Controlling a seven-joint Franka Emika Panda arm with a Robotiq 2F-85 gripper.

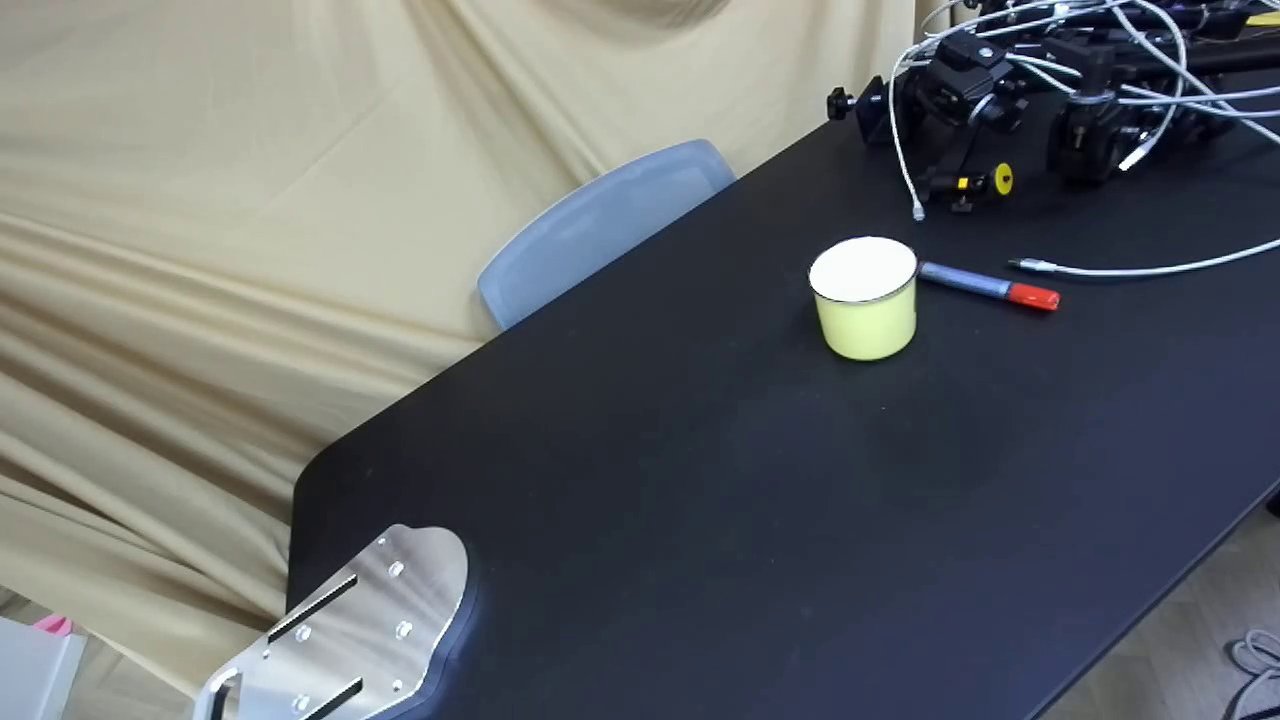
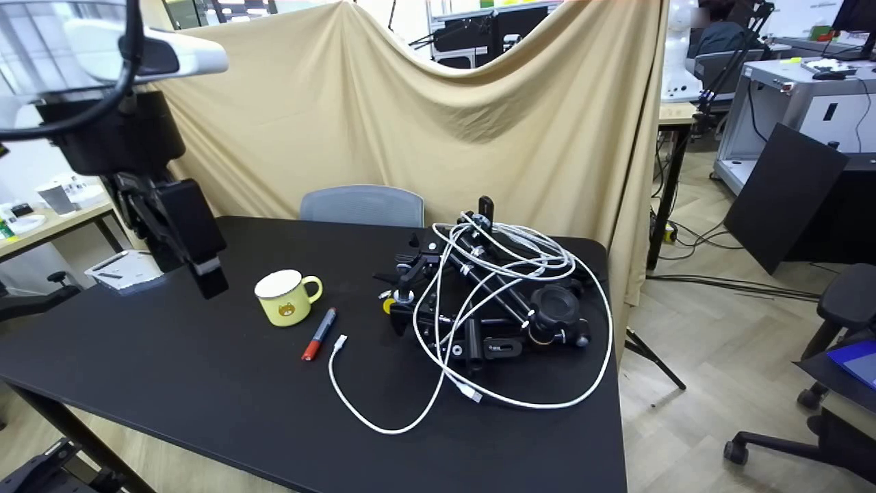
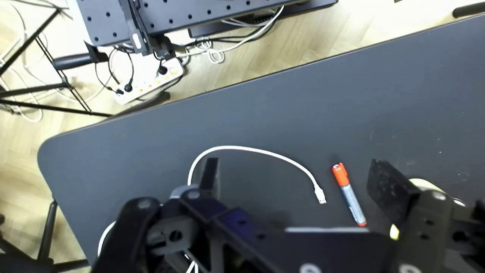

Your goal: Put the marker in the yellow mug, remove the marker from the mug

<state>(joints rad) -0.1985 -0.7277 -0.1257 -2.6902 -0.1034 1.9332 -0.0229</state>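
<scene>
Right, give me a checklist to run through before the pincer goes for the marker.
1. Pincer open: ok; its fingers stand wide apart, nothing gripped.
2. Marker free: ok; it lies on the table, outside the yellow mug.
3. Mug upright: ok in both exterior views.
4. White cable plug off the marker: ok; apart, though close beside it.
5. Pincer centred over marker: not ok, it seems; in the wrist view the marker shows nearer the finger that partly hides the mug.
6. Pincer low enough: not ok; a fingertip hangs above the table in an exterior view.
</scene>
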